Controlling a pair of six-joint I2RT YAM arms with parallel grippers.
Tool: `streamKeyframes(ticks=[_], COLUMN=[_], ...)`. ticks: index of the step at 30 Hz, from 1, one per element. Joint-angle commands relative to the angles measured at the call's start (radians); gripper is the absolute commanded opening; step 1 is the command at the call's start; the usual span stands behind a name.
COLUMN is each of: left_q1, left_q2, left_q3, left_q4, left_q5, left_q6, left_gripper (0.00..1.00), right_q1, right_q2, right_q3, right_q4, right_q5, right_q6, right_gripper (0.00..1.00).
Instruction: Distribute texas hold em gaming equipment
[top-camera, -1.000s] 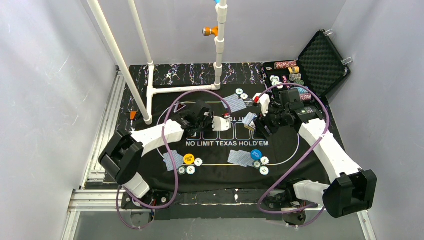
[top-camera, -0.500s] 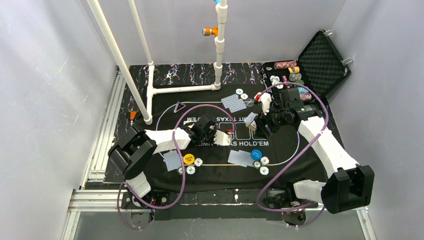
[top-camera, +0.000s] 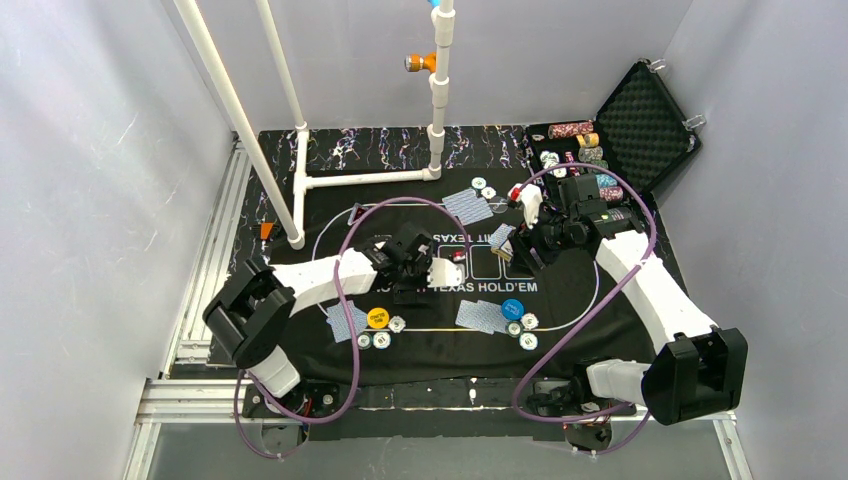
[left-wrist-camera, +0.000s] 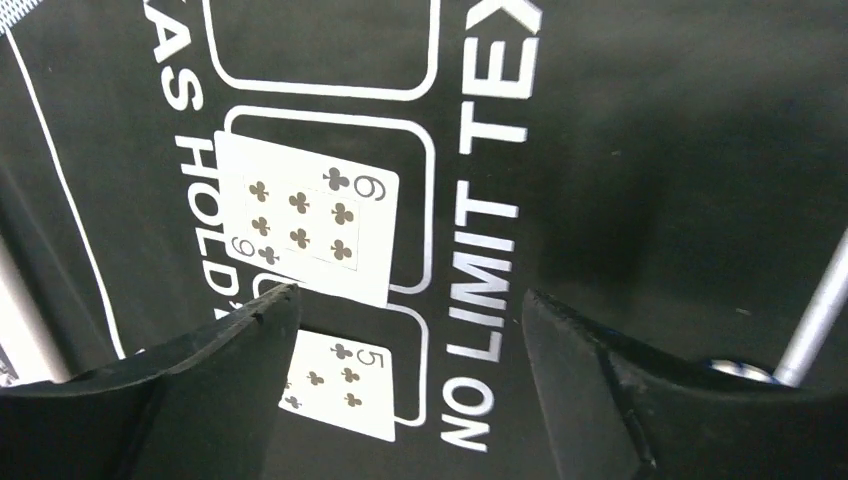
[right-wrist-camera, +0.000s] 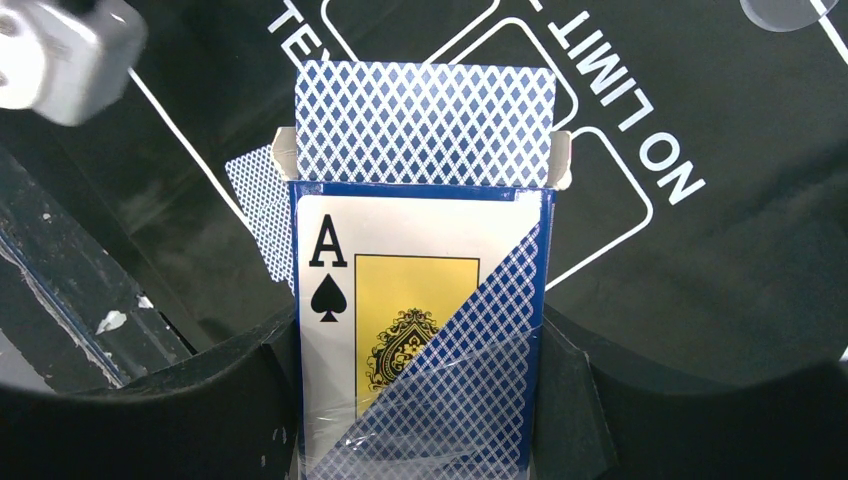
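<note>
The black mat covers the desk's middle in the top view. Right of centre there, the right tool is clamped on the card box, one blue-backed card poking from its top. Left of centre, the left tool gapes, nothing between its jaws, over the six of clubs and five of clubs, face up in printed boxes at its view's lower left. Likely step: dealing the board; next calls for pinching that poking card.

Cannot see whole white five-of-clubs playing card just beside white six-of-clubs playing card: corner hidden behind black finger of left gripper.
</note>
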Motion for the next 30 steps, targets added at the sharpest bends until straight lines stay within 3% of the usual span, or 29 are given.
streamKeyframes(ticks=[1,4,8,13,17,20,30], left_q1=[0.015,0.063,0.192,0.297,0.295,0.286,0.224], left_q2=[-0.114,-0.108,-0.077,-0.062,-0.042,0.02,0.123], left_q3=[0.145,0.27,0.379,0.37,0.3,0.286,0.322], left_q4=[-0.218,-0.308,-0.325,-0.099,0.115,0.189,0.197], left_q5=[0.189,0.334,0.655,0.927,1.01,1.041,1.011], left_q6=[-0.195,-0.358,-0.632,-1.04,-1.312,-1.421,-1.471], left_gripper=[0.84,0.92,0.94,0.93,0.91,0.88,0.81], right_q1=[-0.001,0.009,0.045,0.1,0.147,0.173,0.226], right_q2=[-0.003,0.002,-0.012,-0.035,-0.049,-0.059,-0.038], right_q3=[0.035,0.033,0.023,0.01,0.003,-0.008,0.048], right_q4=[-0.004,-0.013,-0.02,-0.046,-0.057,-0.048,-0.06], right_q5=[-0.044,-0.049,-0.03,-0.009,-0.02,-0.023,-0.025], right_q6=[-0.028,-0.051,-0.076,-0.13,-0.173,-0.192,-0.188], right_gripper=[0.01,0.01,0.01,0.01,0.01,0.01,0.01])
